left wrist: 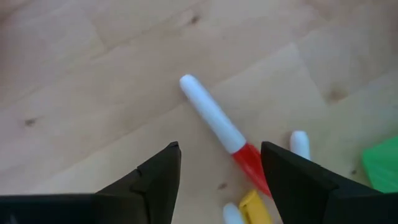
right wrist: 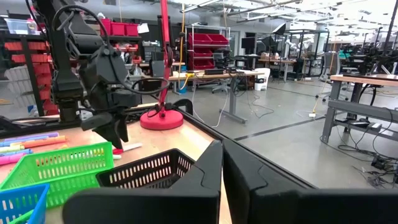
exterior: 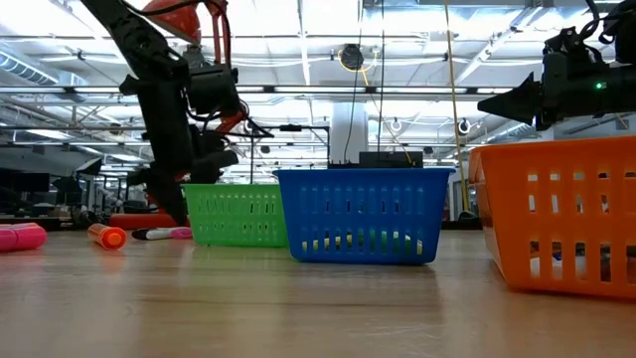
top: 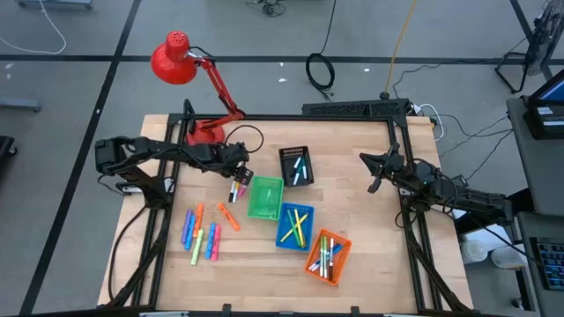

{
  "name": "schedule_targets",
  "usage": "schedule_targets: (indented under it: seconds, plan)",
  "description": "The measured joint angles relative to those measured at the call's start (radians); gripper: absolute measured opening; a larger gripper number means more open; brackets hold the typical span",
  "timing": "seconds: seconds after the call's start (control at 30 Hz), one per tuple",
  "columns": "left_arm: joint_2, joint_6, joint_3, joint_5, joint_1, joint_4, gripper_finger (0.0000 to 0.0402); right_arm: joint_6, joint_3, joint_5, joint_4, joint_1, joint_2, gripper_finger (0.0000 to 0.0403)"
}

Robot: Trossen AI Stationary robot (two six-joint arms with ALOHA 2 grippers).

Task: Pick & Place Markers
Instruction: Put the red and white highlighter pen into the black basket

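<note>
Wood grain of the table (left wrist: 93, 74) is seen right under the left wrist camera, with the left gripper (left wrist: 221, 163) hanging just above it, fingers (left wrist: 155, 180) spread apart and nothing clamped. Between them a white marker with a red cap (left wrist: 217, 130) is laid flat on the board, untouched; its long axis runs from about 10 o'clock, the bare white end, to 4 o'clock, the red cap end. Another white tip (left wrist: 300, 142) and a yellow piece (left wrist: 255, 205) are seen just beside the cap, and a corner of the green basket (left wrist: 382, 163) sits at about 4 o'clock.

From above, that spot is just at 9 o'clock of the green basket (top: 264, 197). More markers (top: 201, 233) are scattered at 7 o'clock of it, mostly lying near 12-to-6, pink, blue, orange and yellow. Black (top: 296, 165), blue (top: 294, 225) and orange (top: 327, 254) baskets already hold some.

Open board is left at 9 o'clock of the loose markers only up to the black frame rails. The red lamp base (top: 204, 132) stands close behind the left arm. The right gripper (top: 377, 167) is parked well apart near the 3 o'clock edge, fingers pressed together, empty.
</note>
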Motion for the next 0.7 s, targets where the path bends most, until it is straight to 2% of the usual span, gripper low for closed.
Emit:
schedule_targets:
  seconds: [0.33, 0.7]
  plan:
    - [0.000, 0.004, -0.013, 0.043, 0.001, 0.049, 0.0204, 0.000, 0.000, 0.000, 0.000, 0.000, 0.000, 0.0000]
    - [0.096, -0.001, -0.006, 0.007, -0.007, 0.024, 0.0179, 0.000, 0.000, 0.000, 0.000, 0.000, 0.000, 0.0000]
